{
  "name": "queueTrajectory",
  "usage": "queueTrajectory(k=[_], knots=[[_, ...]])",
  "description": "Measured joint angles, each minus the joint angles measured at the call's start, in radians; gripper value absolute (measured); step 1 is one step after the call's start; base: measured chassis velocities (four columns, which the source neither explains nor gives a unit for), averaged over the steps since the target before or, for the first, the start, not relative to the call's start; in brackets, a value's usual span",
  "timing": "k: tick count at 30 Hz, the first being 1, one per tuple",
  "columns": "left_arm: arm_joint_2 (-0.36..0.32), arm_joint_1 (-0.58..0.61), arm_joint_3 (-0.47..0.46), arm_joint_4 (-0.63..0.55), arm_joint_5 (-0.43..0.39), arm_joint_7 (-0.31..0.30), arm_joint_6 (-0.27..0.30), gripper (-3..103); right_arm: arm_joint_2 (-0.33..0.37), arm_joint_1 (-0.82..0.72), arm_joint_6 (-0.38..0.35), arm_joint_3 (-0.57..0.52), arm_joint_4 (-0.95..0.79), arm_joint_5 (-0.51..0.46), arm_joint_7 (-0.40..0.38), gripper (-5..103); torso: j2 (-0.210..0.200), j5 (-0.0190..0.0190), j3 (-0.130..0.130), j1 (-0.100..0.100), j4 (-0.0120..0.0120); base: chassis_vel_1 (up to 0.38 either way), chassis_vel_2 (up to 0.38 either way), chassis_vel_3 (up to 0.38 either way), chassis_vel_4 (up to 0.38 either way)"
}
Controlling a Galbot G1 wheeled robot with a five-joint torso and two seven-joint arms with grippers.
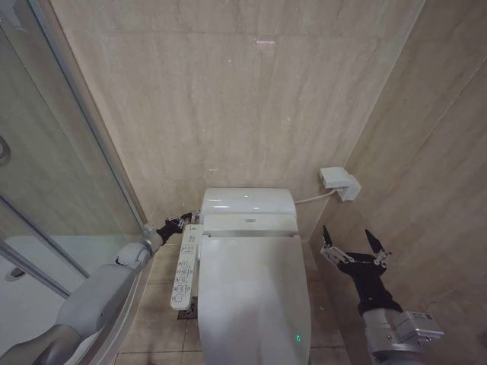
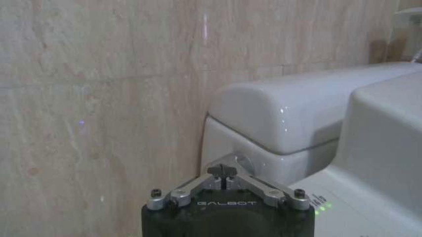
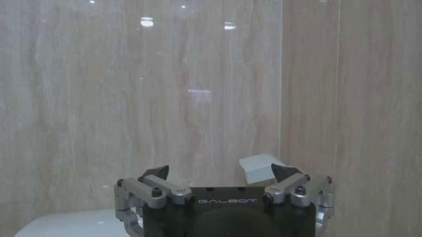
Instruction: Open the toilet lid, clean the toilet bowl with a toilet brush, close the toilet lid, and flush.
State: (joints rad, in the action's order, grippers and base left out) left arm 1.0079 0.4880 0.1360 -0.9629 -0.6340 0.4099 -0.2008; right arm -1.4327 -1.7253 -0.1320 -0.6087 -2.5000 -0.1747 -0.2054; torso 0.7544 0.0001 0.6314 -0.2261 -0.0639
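Toilet lid (image 1: 255, 293) lies shut, flat over the bowl, a smooth white oval running toward the camera in the head view, with a small green light glowing on the toilet body near its front right corner. Behind it sits the white tank (image 1: 247, 201), pressed against the beige marble-patterned wall. A long white button panel (image 1: 185, 266) stretches along the toilet's left side, carrying rows of small buttons whose markings are too small to read.

The left hand (image 1: 183, 221) is at the rear left corner of the toilet, just beside the top end of the button panel and the side of the tank. In the left wrist view its fingers (image 2: 223, 171) are pressed together at the tip with nothing between them, right at a small round knob on the tank's side; whether they touch it I cannot tell. The black body of that hand bears the word "GALBOT" in pale letters, and small green lights shine on the panel beside it.

The right hand (image 1: 354, 245) hangs in the air to the right of the toilet, well apart from the lid, its two fingers spread wide and holding nothing. "GALBOT" also reads on its housing in the right wrist view. A white wall box (image 1: 339, 183) with a cord sits on the wall beyond it.
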Motion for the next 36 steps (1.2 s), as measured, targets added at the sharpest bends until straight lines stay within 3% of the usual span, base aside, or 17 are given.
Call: queueTrajectory(k=[27, 36], knots=[[0.005, -0.048, 0.023, 0.094, 0.017, 0.155, -0.010, 0, 0.000, 0.000, 0.000, 0.000, 0.000, 0.000, 0.000, 100, 0.000, 0.0001, 0.000, 0.000, 0.0004, 0.000, 0.000, 0.000, 0.000], [0.019, -0.061, 0.035, 0.117, 0.027, 0.174, -0.015, 0, 0.000, 0.000, 0.000, 0.000, 0.000, 0.000, 0.000, 100, 0.000, 0.0000, 0.000, 0.000, 0.0003, 0.000, 0.000, 0.000, 0.000]])
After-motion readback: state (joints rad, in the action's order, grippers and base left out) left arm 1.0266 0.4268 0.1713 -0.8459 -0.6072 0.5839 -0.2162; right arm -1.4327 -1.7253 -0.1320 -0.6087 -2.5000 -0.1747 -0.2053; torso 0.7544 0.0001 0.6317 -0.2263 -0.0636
